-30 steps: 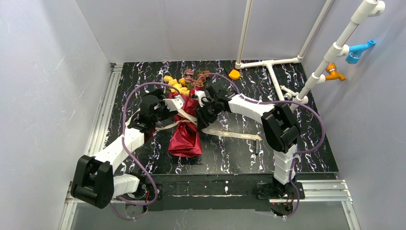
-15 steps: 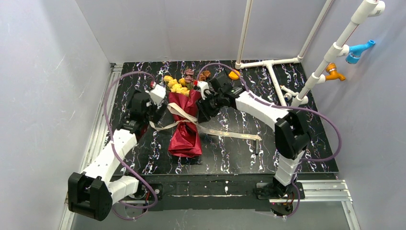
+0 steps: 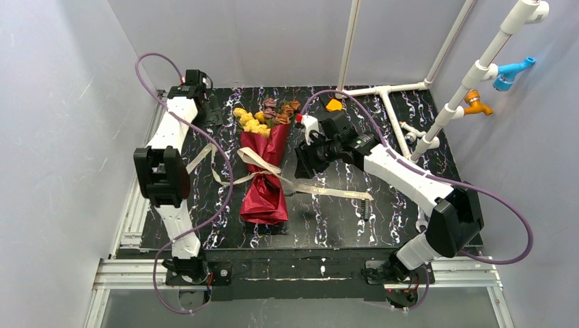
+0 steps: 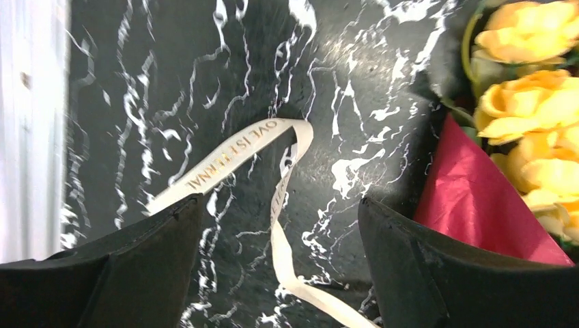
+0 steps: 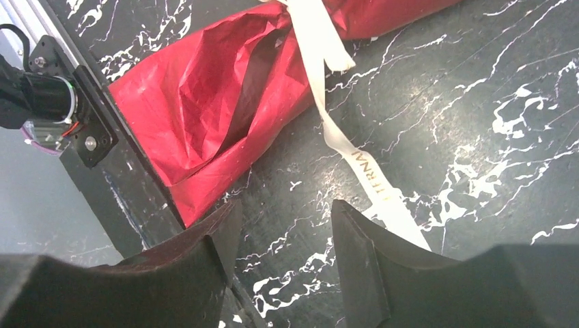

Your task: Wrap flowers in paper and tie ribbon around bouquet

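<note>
Top external: shows the bouquet (image 3: 265,179) lying flat on the black marbled table (image 3: 423,205), with the flowers (image 3: 259,119) sticking out of its far end. Shows the red paper (image 3: 263,201) wrapped round the stems down to the near end. Shows the ribbon (image 3: 258,161) crossing the bouquet's middle, tails trailing off to either side. Places the right gripper (image 3: 304,162) just right of the bouquet, above the tail there.

Left wrist: catches the left gripper (image 4: 276,219) spread wide, nothing between its fingers, over the table left of the bouquet's bloom end. Shows a printed ribbon loop lying flat below, with yellow blooms and a red paper edge at the right border.

Right wrist: finds the fingers parted and pinching nothing, beside the bouquet's near end. Shows the ribbon tail running off the bouquet and passing behind one finger; cannot tell whether it touches.
</note>
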Controlling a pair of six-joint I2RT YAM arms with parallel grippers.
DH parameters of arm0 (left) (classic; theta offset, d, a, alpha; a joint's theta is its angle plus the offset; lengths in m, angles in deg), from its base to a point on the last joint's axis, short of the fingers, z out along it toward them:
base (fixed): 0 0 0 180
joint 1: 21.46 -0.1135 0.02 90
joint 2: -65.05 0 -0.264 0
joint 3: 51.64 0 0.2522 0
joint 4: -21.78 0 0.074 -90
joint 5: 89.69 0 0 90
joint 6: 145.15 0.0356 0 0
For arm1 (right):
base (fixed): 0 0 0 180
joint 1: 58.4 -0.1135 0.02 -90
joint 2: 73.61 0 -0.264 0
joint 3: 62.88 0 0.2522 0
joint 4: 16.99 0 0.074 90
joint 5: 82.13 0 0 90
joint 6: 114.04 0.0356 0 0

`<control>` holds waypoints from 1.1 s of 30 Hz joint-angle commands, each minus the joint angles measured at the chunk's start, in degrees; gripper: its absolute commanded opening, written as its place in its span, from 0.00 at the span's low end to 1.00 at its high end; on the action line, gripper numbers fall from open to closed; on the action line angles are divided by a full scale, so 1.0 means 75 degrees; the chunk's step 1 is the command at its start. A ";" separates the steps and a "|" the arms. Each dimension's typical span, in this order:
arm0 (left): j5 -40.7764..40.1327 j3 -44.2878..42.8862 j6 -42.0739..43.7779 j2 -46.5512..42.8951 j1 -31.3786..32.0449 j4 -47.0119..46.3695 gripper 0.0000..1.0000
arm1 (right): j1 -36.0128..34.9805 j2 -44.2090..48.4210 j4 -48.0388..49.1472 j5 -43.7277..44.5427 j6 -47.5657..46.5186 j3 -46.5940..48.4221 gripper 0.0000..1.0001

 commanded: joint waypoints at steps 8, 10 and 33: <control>0.3042 0.0175 -0.3645 0.0792 -0.1634 0.0830 0.68 | -0.0006 0.0500 0.0219 0.0101 0.0264 -0.0619 0.61; 0.3238 0.0426 -0.3825 0.0867 -0.1675 0.0496 0.67 | -0.0006 0.0521 0.0218 0.0109 0.0248 -0.0665 0.61; 0.3332 0.1027 -0.4285 0.1596 -0.1753 -0.0783 0.00 | -0.0006 0.0830 -0.0227 0.0306 0.0089 -0.0547 0.61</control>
